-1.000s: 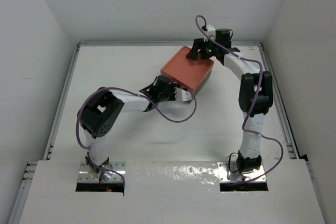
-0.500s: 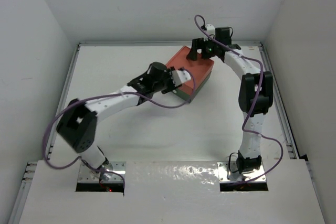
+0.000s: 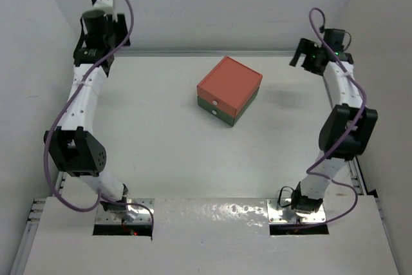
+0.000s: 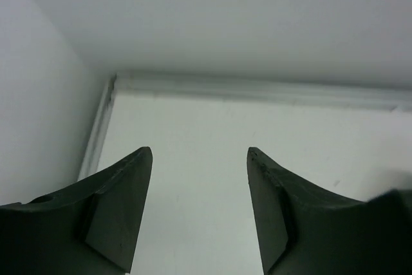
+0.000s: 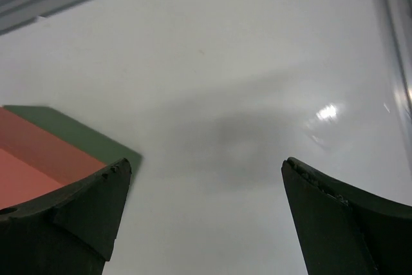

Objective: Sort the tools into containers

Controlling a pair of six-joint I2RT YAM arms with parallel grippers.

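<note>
The orange-red box [image 3: 228, 84] sits stacked on the dark green box [image 3: 246, 105] near the middle of the table, both drawers shut, with a white knob showing on the front. No wrenches or black rod tools show in any view. My left gripper [image 3: 101, 30] is raised at the far left back corner; in the left wrist view [image 4: 199, 152] it is open and empty. My right gripper [image 3: 301, 56] is raised at the back right; in the right wrist view [image 5: 206, 162] it is open and empty, with a corner of the green box [image 5: 77, 136] and orange-red box [image 5: 32, 165] at its left.
White walls enclose the table on three sides, with a raised rail [image 3: 193, 53] along the back edge. Purple cables [image 3: 64, 111] hang along both arms. The back left table corner [image 4: 116, 85] shows ahead of my left gripper.
My left arm has swung away from the boxes to the far left back corner. My right arm has pulled back from the orange-red box to the back right. The boxes have stayed put.
</note>
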